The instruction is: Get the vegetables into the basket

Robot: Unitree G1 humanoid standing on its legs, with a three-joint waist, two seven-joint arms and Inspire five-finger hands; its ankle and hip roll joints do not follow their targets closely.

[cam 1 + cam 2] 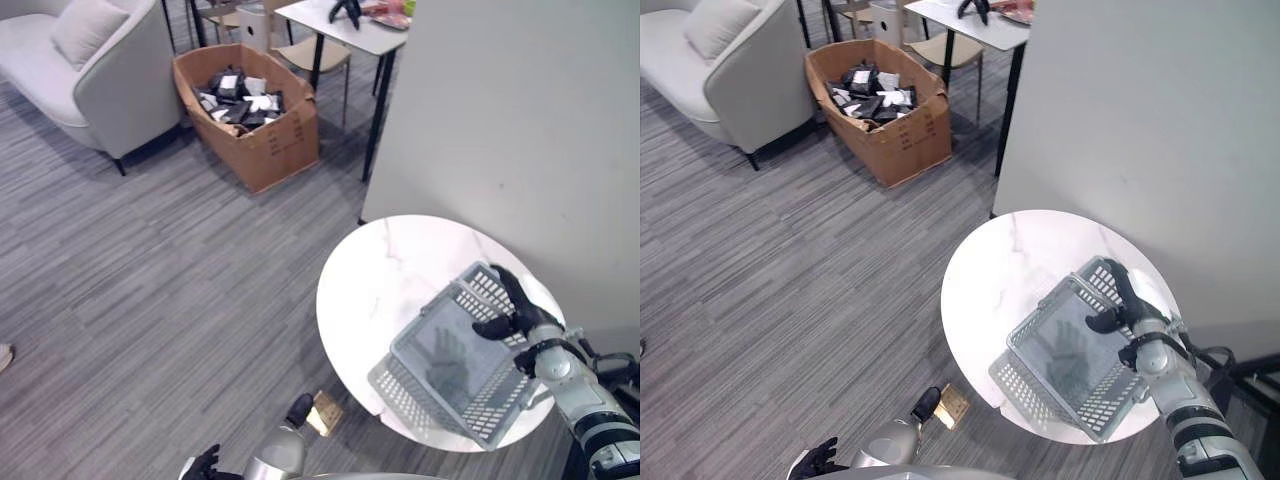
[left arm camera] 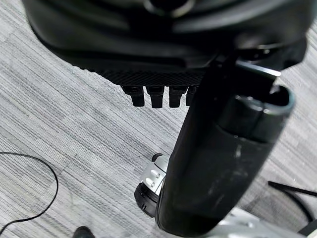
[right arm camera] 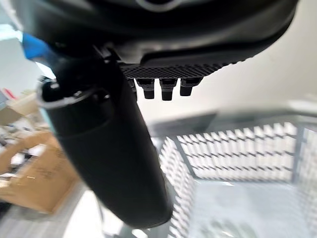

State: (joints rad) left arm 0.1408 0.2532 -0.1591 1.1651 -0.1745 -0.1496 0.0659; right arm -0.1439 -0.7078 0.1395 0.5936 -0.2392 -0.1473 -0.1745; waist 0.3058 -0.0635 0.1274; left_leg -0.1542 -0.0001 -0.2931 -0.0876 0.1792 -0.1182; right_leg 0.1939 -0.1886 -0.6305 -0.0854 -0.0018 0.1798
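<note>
Right robot hand open above basket rim, basket lying diagonally on round white desk, grey carpet surrounding, left robot hand hanging curled, holding nothing.

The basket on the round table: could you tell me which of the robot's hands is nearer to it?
Right. The right hand hovers open by the far rim of the basket, thumb held out. The left hand hangs low over the floor, well off the table.

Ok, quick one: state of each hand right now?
Left hand: low by the floor, fingers curled, holding nothing.
Right hand: open above the far rim of the basket on the table.
</note>
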